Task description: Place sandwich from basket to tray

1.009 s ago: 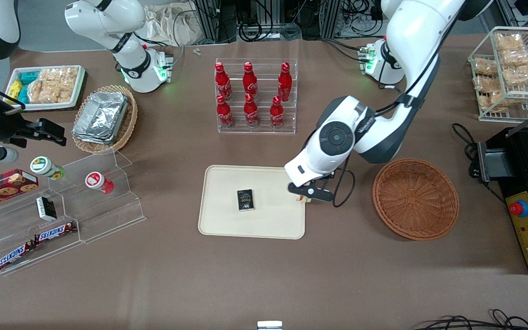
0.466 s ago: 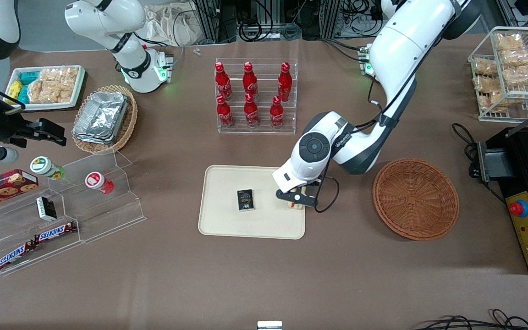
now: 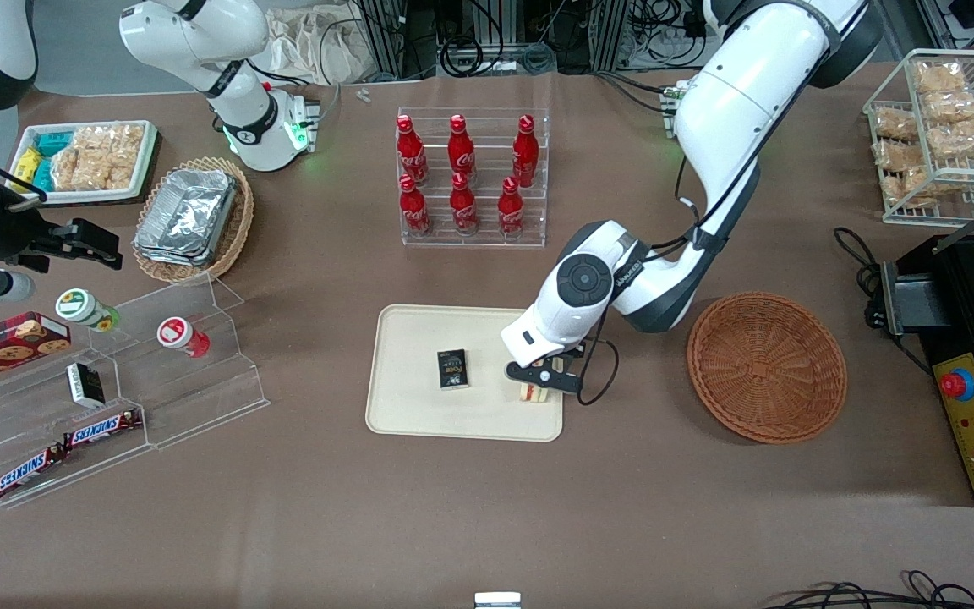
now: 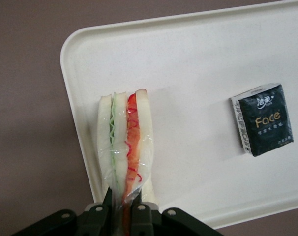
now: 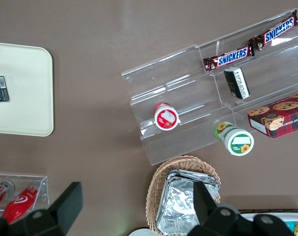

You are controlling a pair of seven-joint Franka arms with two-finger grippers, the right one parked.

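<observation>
Sandwich (image 4: 124, 147), a wrapped wedge of white bread with green and orange-red filling, is pinched at its narrow end between the closed fingers of the gripper (image 4: 123, 216), and in the wrist view it hangs over the cream tray (image 4: 198, 64) just inside the tray's rim. In the front view the sandwich (image 3: 538, 392) shows under the gripper (image 3: 542, 378) at the end of the tray (image 3: 419, 414) that lies toward the working arm, close to the tray's nearer corner; whether the bread rests on the tray or hangs just above it cannot be told. On the same tray, near its middle and apart from the sandwich, lies a small dark tissue packet (image 3: 452, 370) marked "Face" (image 4: 263, 119). Beside the tray, toward the working arm's end of the table, sits the round orange-brown wicker basket (image 3: 766, 367), with nothing showing in it. Toward the parked arm's end of the table from the tray stands a clear stepped acrylic display (image 3: 115, 397) with two Snickers bars (image 3: 64, 448) on its nearest step. Farther from the front camera than the tray stands a clear rack of red cola bottles (image 3: 463, 178), and off toward the parked arm's end, an oval tan basket of foil trays (image 3: 191, 216).
</observation>
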